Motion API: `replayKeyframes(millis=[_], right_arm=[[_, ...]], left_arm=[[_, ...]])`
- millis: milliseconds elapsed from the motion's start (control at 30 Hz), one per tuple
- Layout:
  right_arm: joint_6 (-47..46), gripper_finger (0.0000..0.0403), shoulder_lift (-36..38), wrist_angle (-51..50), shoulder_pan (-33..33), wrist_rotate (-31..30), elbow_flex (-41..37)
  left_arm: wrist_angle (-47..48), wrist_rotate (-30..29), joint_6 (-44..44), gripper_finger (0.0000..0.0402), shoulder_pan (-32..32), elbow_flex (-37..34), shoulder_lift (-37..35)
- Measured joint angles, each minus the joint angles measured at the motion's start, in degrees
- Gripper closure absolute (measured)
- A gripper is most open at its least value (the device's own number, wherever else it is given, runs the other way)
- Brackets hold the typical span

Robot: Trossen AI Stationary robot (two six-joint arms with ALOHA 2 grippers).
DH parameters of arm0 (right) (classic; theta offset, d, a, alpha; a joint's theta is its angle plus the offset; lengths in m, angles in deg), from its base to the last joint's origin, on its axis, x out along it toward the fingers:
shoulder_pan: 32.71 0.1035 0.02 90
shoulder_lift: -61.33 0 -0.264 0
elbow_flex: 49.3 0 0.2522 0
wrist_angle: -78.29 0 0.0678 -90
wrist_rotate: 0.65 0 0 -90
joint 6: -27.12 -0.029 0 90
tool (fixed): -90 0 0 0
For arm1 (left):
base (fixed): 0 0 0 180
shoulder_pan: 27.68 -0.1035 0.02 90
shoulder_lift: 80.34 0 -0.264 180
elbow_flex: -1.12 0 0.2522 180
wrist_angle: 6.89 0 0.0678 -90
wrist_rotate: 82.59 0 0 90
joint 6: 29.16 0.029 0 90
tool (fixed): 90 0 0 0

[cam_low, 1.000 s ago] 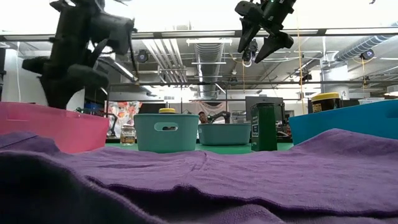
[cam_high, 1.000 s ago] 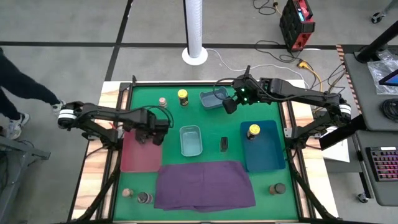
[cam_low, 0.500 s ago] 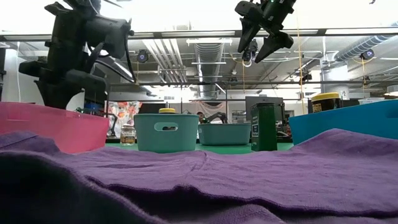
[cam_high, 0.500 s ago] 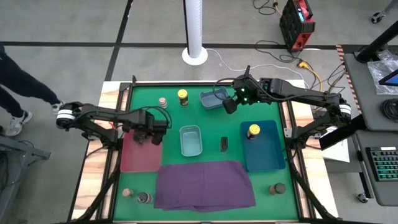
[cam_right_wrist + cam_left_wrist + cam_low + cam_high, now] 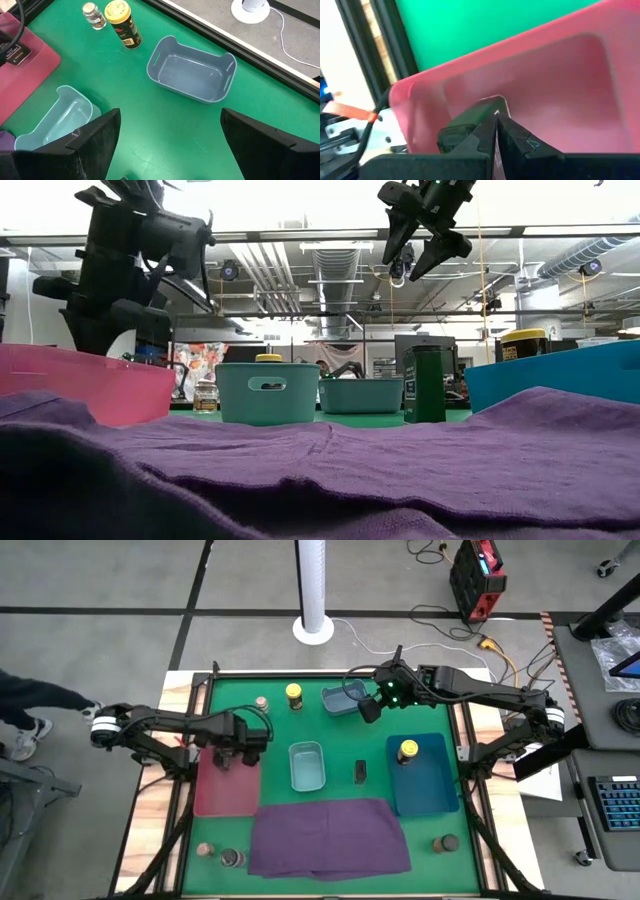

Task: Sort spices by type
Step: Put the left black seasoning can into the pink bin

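My left gripper (image 5: 238, 752) is over the far end of the pink tray (image 5: 226, 795), shut above a small dark green tin (image 5: 472, 117). My right gripper (image 5: 368, 708) hangs open high above the mat, beside the grey-blue bin (image 5: 343, 700) and touching nothing. A yellow-lidded jar (image 5: 293, 695) and a small pinkish-topped jar (image 5: 261, 702) stand on the far mat. A second yellow-lidded jar (image 5: 408, 750) stands in the blue tray (image 5: 430, 795). Another dark tin (image 5: 360, 772) stands on the mat. Two jars (image 5: 232, 858) are near left, and a dark-topped one (image 5: 445, 843) near right. My left gripper has nothing between its two fingers (image 5: 520, 140), which come at the dark green tin from above, slanting down. The tin's pale-edged end (image 5: 495, 102) shows past the fingertips inside the pink tray (image 5: 560, 80). Whether it touches the tray floor cannot be told.
A teal bin (image 5: 307, 766) stands mid-table between the pink and blue trays. A purple cloth (image 5: 330, 835) covers the near middle of the green mat. Black frame rails run along the table's left and right edges. A person's leg (image 5: 40, 700) shows left of the table.
My left gripper has shifted a little toward the table's far side over the far end of the pink tray, staying shut. My right arm has kept still.
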Motion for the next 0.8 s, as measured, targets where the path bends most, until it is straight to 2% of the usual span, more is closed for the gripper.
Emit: replayKeyframes(millis=[167,400,567,800], right_arm=[[0.33,0.0077,0.02,0.0,-0.01,0.0,0.0],[0.55,0.0072,0.0,0.0,-0.01,0.01,0.0],[0.92,0.007,0.0,0.0,0.01,0.0,0.0],[1.14,0.0075,0.0,0.0,-0.01,0.0,0.0]], left_arm=[[1.76,0.02,0.12,0.0401,0.0,0.46,-0.8],[1.92,0.23,1.04,0.0401,0.09,5.44,-4.23],[1.47,4.93,3.38,0.0401,0.09,6.49,-5.6],[1.99,9.02,4.67,0.0401,2.52,2.94,-4.03]])
